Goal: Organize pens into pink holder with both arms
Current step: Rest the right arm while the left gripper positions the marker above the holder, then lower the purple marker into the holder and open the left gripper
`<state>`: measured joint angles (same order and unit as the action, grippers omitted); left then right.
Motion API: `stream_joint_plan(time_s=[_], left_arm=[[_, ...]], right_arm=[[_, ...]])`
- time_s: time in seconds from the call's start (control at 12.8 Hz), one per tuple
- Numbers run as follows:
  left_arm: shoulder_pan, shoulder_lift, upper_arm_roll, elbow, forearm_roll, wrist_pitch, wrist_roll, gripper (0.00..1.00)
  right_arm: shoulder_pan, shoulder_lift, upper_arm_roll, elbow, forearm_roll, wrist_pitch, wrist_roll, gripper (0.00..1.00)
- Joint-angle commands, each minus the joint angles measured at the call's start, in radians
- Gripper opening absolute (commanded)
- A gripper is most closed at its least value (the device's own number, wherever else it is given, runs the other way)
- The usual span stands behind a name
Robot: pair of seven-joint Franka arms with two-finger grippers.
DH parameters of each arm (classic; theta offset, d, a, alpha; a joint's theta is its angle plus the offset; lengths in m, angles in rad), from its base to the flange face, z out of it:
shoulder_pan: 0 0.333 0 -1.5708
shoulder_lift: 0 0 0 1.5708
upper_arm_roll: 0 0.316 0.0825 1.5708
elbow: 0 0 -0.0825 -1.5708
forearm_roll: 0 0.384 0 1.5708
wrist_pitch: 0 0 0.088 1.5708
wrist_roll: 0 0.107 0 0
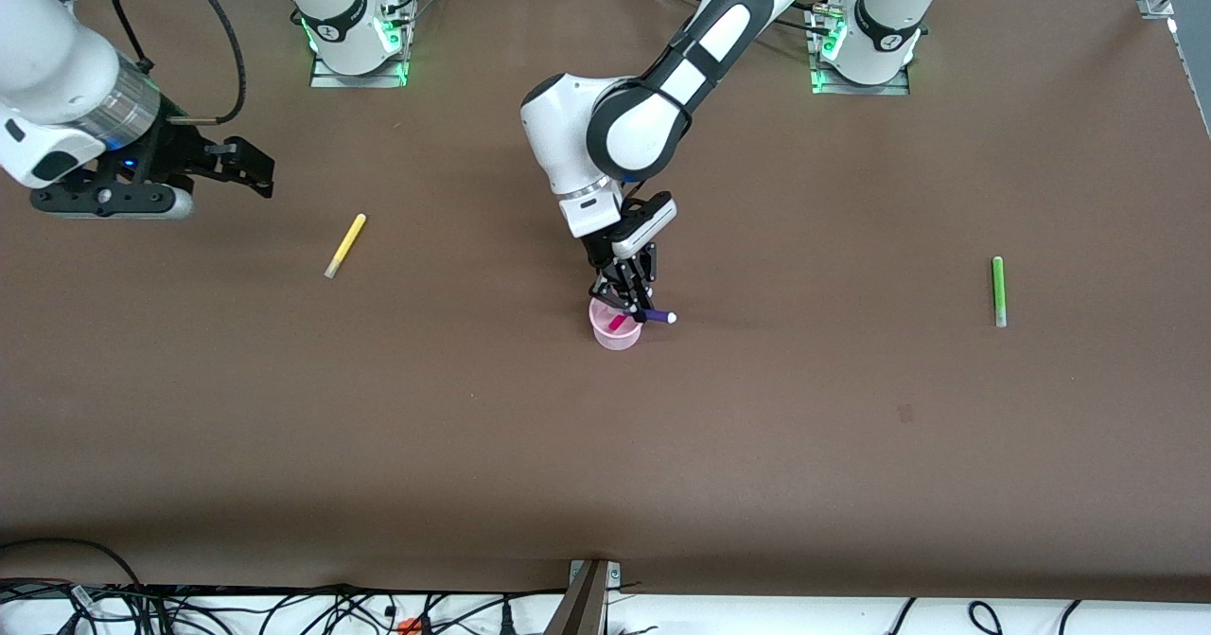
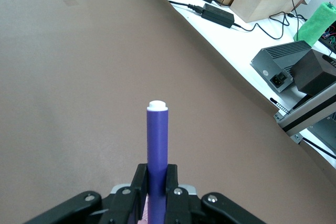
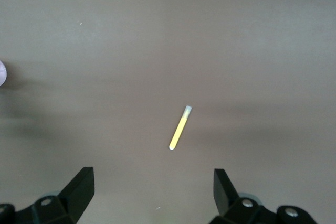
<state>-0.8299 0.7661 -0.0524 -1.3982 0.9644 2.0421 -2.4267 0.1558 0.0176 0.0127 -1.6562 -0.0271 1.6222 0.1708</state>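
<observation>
A: Where's left?

B: I've got the left gripper [image 1: 636,306] over the pink holder [image 1: 616,328], pinching the purple pen [image 2: 157,157] near-level so its end clears the rim. Magenta pen [image 1: 618,321] sits inside.

A: Right?

B: Right gripper [image 3: 152,186] spread wide, waiting above the yellow pen [image 3: 179,128]. Green pen [image 1: 998,290] lies toward the left arm's end.

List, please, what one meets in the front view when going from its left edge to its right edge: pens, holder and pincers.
Right pincer → yellow pen → pink holder, with the left pincer holding the purple pen over it → green pen.
</observation>
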Motion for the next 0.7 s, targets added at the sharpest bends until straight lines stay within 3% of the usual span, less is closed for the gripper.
stream_joint_plan(time_s=[0.0,0.16,0.62], left_arm=[[-0.023,0.047,0.022,0.064,0.031,-0.032,-0.023,0.0],[-0.026,0.055,0.022,0.065,0.031,-0.033,-0.025,0.0],[-0.057,0.073,0.034,0.071,0.031,-0.034,-0.025,0.0]], right_arm=[[-0.016,-0.001,-0.014,0.048,-0.03,-0.044,-0.03,1.0],[-0.016,0.005,-0.049,0.067,-0.005,-0.047,-0.034,1.0],[-0.001,-0.004,-0.022,0.07,0.012,-0.097,-0.014,1.0]])
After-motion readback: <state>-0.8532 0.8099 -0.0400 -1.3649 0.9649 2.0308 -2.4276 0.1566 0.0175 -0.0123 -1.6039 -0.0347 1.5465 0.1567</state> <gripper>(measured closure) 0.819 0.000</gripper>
